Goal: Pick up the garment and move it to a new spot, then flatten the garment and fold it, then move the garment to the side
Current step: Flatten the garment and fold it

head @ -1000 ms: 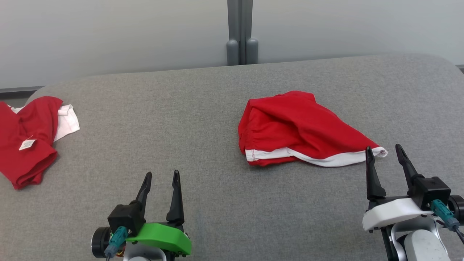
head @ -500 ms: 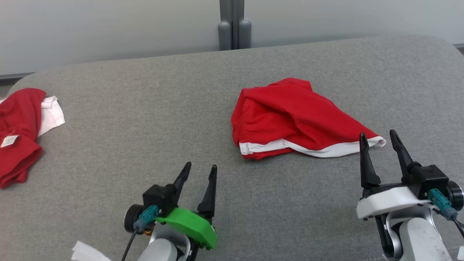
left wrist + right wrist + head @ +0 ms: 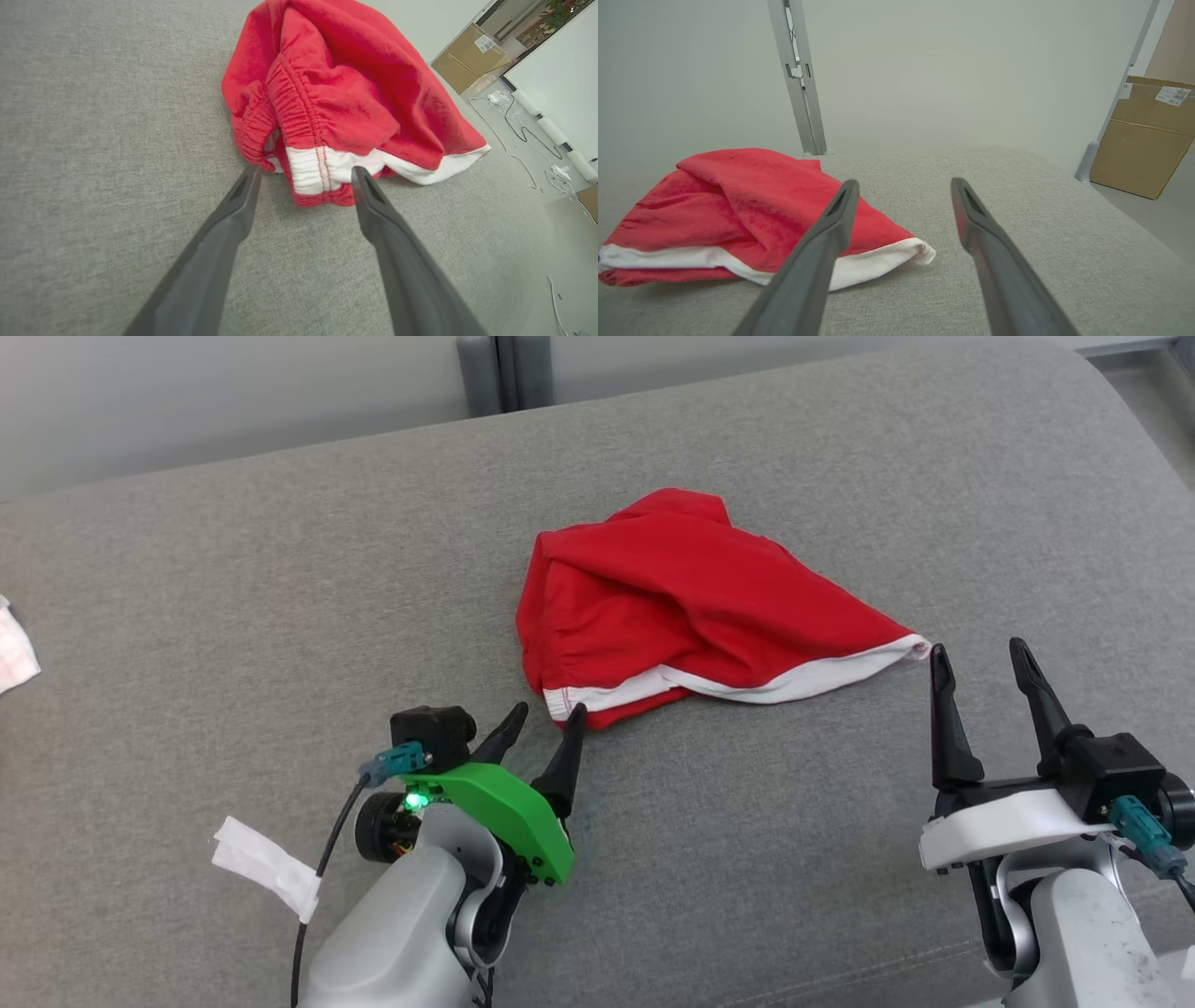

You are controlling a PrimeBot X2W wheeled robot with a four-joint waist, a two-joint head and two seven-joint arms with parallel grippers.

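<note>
Left pincer [image 3: 551, 709] stands with its two dark fingers apart and nothing held between them. It is low over the grey padded surface [image 3: 233, 569], and its fingertips reach the near corner of the red garment [image 3: 681, 588]. In the left wrist view the white band [image 3: 313, 170] of that corner, with the gathered waistband [image 3: 289, 102] just behind it, lies straight ahead of the gap between the tips. I judge that the fingers stand wide so that they can go one on each side of this thick, stitched edge, which gives a firmer hold than the loose cloth farther ahead.

Right pincer [image 3: 977, 649] is also spread and empty. The pointed, white-trimmed end of the garment lies just ahead of its left finger, not between the fingers; whether the tip touches the cloth I cannot tell. The rest of the garment is a crumpled heap ahead of both pincers, resting on the surface.

The two pincers are placed at the two near ends of the heap, probably because lifting by two corners lets the cloth hang open. The pickup is not yet done. The right one, in my judgement, should go a little toward its left before closing, otherwise it closes on air.
</note>
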